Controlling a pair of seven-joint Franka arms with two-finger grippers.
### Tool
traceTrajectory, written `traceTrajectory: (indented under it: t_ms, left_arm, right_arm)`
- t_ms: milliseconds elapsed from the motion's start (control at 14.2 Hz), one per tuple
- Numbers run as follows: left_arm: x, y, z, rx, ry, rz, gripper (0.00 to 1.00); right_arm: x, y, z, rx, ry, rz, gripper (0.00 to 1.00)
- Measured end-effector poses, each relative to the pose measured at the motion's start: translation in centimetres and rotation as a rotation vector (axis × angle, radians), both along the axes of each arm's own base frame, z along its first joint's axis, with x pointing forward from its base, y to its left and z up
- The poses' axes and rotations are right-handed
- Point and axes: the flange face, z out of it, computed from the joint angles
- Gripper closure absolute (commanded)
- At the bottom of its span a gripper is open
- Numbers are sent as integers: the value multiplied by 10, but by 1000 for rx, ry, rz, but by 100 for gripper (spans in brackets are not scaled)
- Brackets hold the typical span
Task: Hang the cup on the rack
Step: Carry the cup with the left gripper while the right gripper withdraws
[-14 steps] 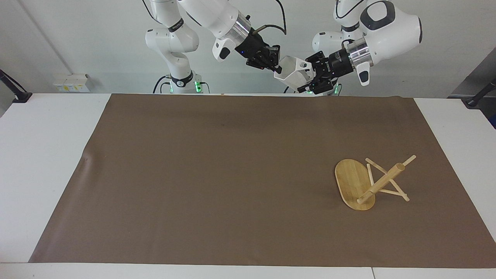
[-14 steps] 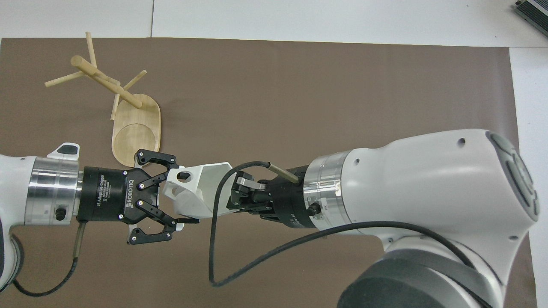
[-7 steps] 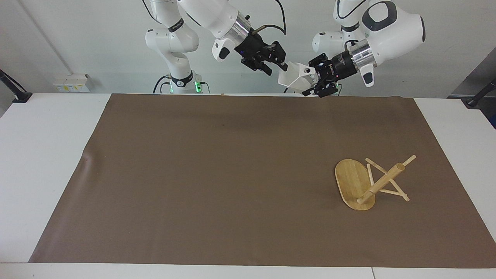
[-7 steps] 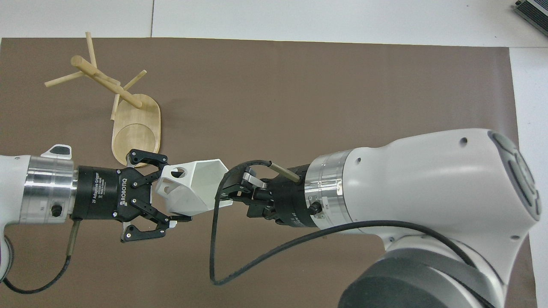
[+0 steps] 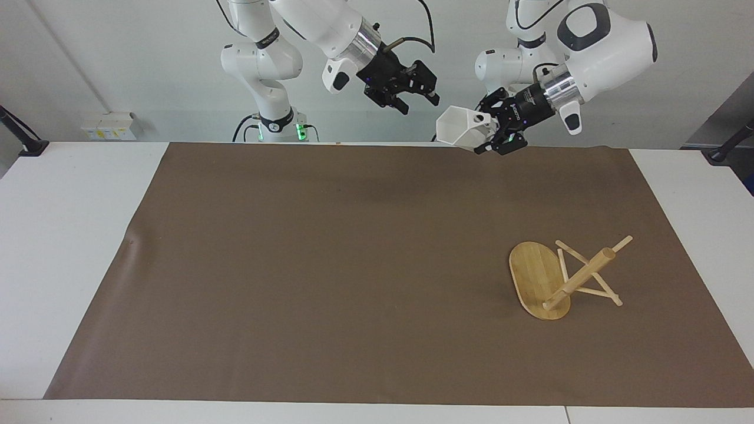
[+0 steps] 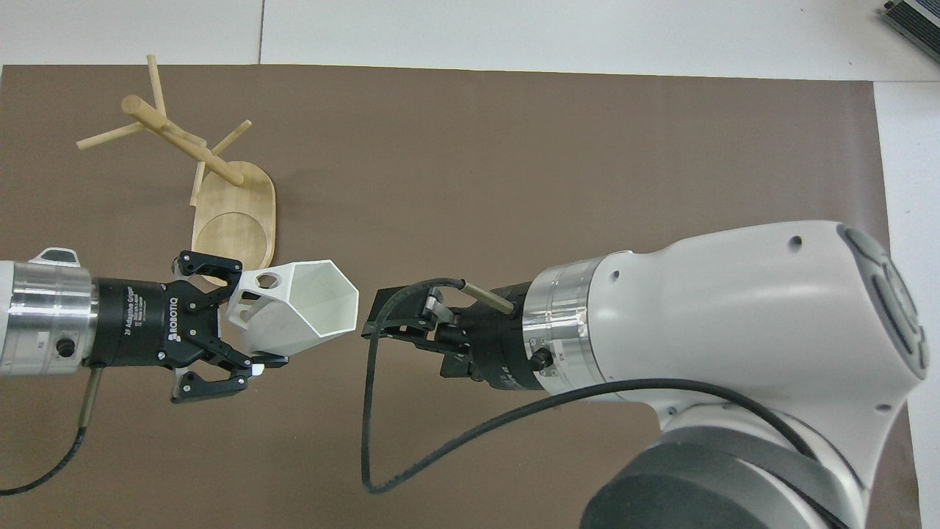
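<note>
- High over the robots' edge of the brown mat [image 5: 353, 265], the left gripper [image 5: 492, 126] is gripping the cup [image 5: 462, 128] at its handle end, mouth pointing toward the right gripper [image 5: 425, 94].
- The right gripper is now hanging spread and clear of the cup, having let go within the last second.
- The rack [image 5: 559, 277] is standing upright toward the left arm's end of the table.

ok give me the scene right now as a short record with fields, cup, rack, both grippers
cup: white faceted mug, held in the air, tilted on its side
rack: bamboo mug tree on the brown mat, toward the left arm's end, no mug on its pegs
left gripper: shut on the mug at its handle end
right gripper: open, apart from the mug, holding nothing
</note>
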Motion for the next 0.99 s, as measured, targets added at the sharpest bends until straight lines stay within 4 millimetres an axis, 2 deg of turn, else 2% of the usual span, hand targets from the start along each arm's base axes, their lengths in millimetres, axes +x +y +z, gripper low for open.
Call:
traceTrajectory:
  t_ms: [352,634,987]
  left_arm:
    - [13,12,-18,39,-31,231,100]
    - [18,-4,-32,74,-90,351,100]
    - [30,-2,-39,81,-132,428,100]
  right_arm:
    - [3,-5,-2,-37,-23,1,0]
    - [10,-17,-6,-142,-87,6,0]
    - [37,-65,-11,-264,-217,53,0]
